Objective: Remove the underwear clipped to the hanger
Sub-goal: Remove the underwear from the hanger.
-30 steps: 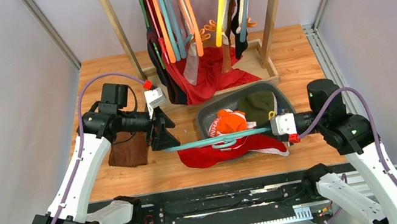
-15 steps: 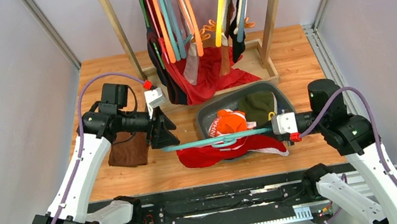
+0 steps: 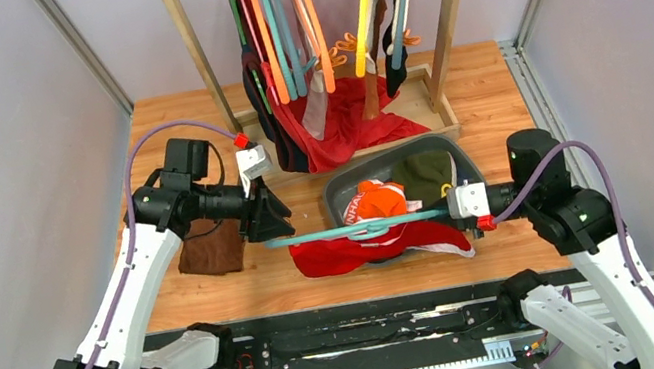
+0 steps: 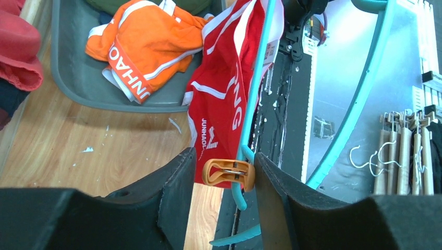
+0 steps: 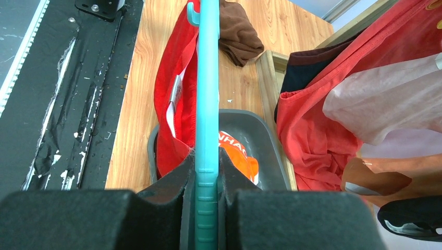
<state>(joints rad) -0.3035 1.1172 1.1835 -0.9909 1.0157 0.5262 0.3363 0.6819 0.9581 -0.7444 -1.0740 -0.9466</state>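
Observation:
A teal hanger (image 3: 351, 230) lies level above the table's front, between my two arms. Red underwear with white trim (image 3: 345, 254) hangs from it, its lower part lying on the table. My right gripper (image 3: 457, 207) is shut on the hanger's right end (image 5: 207, 78). An orange clip (image 4: 228, 174) pins the red underwear (image 4: 224, 104) to the hanger's left end. My left gripper (image 4: 225, 162) is open round that clip. One finger (image 4: 271, 182) touches the clip, and a thin gap shows at the other.
Behind the hanger a grey bin (image 3: 336, 190) holds orange briefs (image 3: 377, 201) and a dark green cloth (image 3: 423, 176). A brown cloth (image 3: 210, 249) lies under my left arm. The wooden rack (image 3: 187, 36) at the back carries more hangers, garments and a large red cloth (image 3: 344, 131).
My left gripper's jaws have narrowed around the orange clip. The hanger's left end has shifted slightly. The right arm holds still.

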